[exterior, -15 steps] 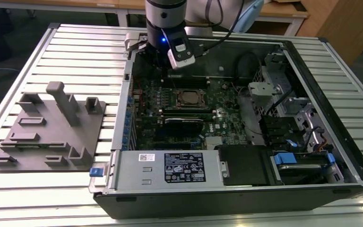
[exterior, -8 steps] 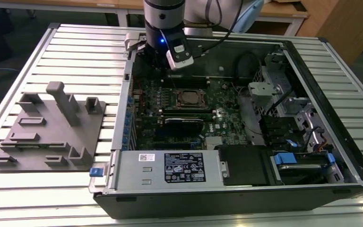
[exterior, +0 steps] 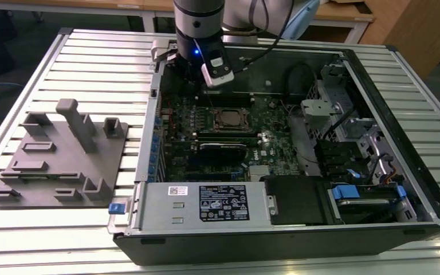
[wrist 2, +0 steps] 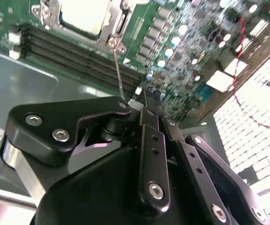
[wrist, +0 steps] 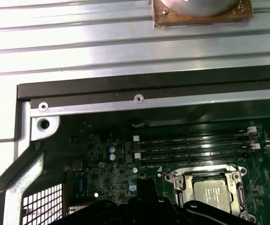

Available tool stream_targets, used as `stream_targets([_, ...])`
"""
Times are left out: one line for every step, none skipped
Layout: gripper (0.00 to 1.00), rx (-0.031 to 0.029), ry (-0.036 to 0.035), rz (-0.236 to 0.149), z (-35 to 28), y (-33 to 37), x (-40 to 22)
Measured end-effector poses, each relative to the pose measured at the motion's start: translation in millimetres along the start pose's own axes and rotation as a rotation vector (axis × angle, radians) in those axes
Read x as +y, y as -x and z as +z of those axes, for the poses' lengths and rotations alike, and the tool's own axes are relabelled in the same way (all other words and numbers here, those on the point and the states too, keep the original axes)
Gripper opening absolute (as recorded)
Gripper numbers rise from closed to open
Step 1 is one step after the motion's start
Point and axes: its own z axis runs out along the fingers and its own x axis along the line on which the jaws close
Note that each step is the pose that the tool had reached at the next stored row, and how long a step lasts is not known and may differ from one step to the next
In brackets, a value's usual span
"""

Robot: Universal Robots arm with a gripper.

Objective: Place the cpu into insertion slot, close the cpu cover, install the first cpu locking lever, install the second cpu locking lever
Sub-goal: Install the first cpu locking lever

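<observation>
The cpu (exterior: 231,118) (wrist: 214,193) (wrist 2: 85,16) lies in the insertion slot (wrist: 174,178) on the green board, its dull silver top showing. The silvery cpu cover (wrist: 185,182) (wrist 2: 50,11) lies flat around it. A thin wire locking lever (wrist 2: 117,70) rises from the socket's corner towards the camera. My gripper (wrist 2: 145,96) (exterior: 207,81) (wrist: 143,187) hovers over the board beyond the socket, near the case's far wall. Its black fingers (wrist 2: 153,140) meet at the tips. The lever's end is just beside them, and I cannot tell whether it touches.
Long black memory slots (wrist: 191,145) run between the socket and the case's far wall (wrist: 139,101). A power supply box (exterior: 204,201) fills the near end and drive cages (exterior: 357,143) the exterior view's right. A grey fixture block (exterior: 59,154) sits outside at the exterior view's left.
</observation>
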Motion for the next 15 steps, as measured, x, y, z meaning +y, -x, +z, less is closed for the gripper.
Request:
stream_targets([0.11, 0.0, 0.0002, 0.0, 0.0, 0.0, 0.0])
stream_targets([0.11, 0.0, 0.0014, 0.0, 0.4, 0.0, -0.1])
stream_targets([0.11, 0.0001, 0.0025, 0.0, 1.3, 0.1, -0.3])
stream_targets([0.11, 0.0004, 0.0037, 0.0, 2.5, 0.0, -0.6])
stream_targets([0.11, 0.0005, 0.0058, 0.0, 3.3, 0.1, -0.8])
stream_targets([0.11, 0.0008, 0.0072, 0.0, 3.6, 0.0, -0.9])
stream_targets([0.11, 0.0011, 0.0092, 0.0, 3.6, 0.0, -0.9])
stream_targets([0.11, 0.0013, 0.0125, 0.0, 3.8, 0.1, -0.9])
stream_targets([0.11, 0.0016, 0.0156, 0.0, 3.8, 0.1, -0.9])
stream_targets([0.11, 0.0019, 0.0182, 0.0, 3.8, 0.1, -0.8])
stream_targets([0.11, 0.0021, 0.0207, 0.0, 3.9, 0.0, -0.8])
stream_targets([0.11, 0.0023, 0.0237, 0.0, 4.0, 0.1, -0.8])
stream_targets([0.11, 0.0025, 0.0264, 0.0, 4.1, 0.1, -0.8])
stream_targets([0.11, 0.0029, 0.0293, 0.0, 4.2, 0.1, -0.8])
stream_targets([0.11, 0.0031, 0.0322, 0.0, 4.3, 0.1, -0.8])
